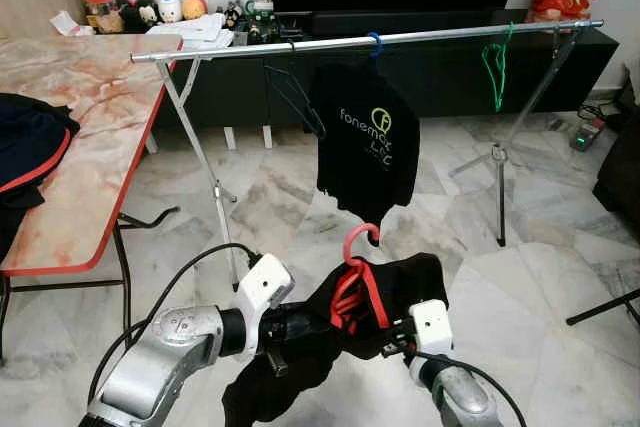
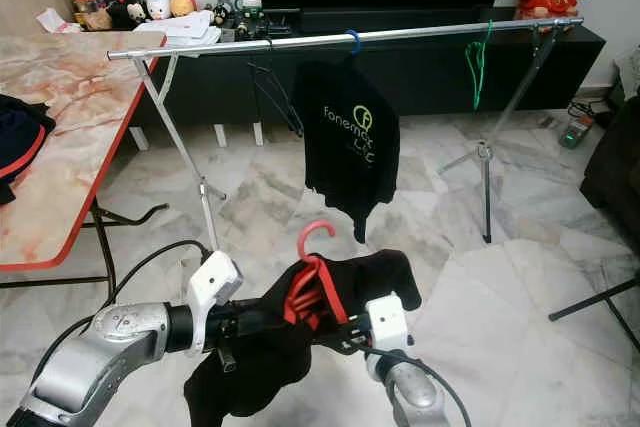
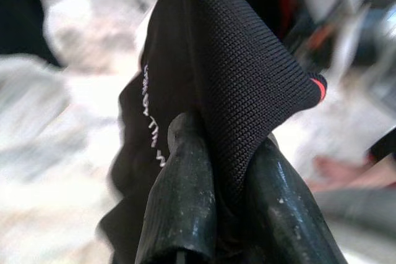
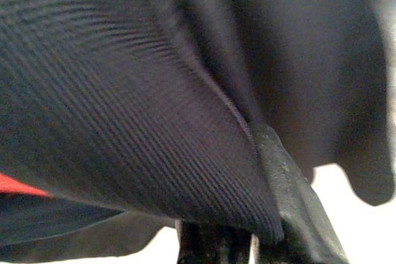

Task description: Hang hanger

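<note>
Marble floor [image 1: 560, 277], with a chrome garment rail [image 1: 430, 37] spanning the room on tripod legs, well ahead of the robot. Marble-top desk [image 1: 90, 137] with a red edge to the left, dark clothing heaped on its near end.

On the rail: one black printed T-shirt [image 1: 365, 147] on a blue hanger [image 1: 375, 44] near the middle, an empty dark hanger [image 1: 295, 97] to its left, an empty green hanger [image 1: 494, 72] to its right. Free bar remains between them and toward both ends.

Task item: a black garment [image 1: 390, 297] with red trim, partly on a red hanger [image 1: 352, 277], held low between the two arms, below and short of the rail. Hook [image 1: 362, 237] points up, touching nothing.

Left end effector [image 3: 229, 202]: fingers pinched on a fold of the black fabric, clear in the left wrist view. Right end effector [image 4: 260, 227]: fabric draped over and seemingly nipped between its fingers.

Status, my read: garment is still being worked onto its hanger two-handed, so prep is not done. Left to do: finish getting the garment onto the hanger, close in on the rail, raise the hook above the bar, drop it over a free stretch, release both grips. Hang itself not started.
</note>
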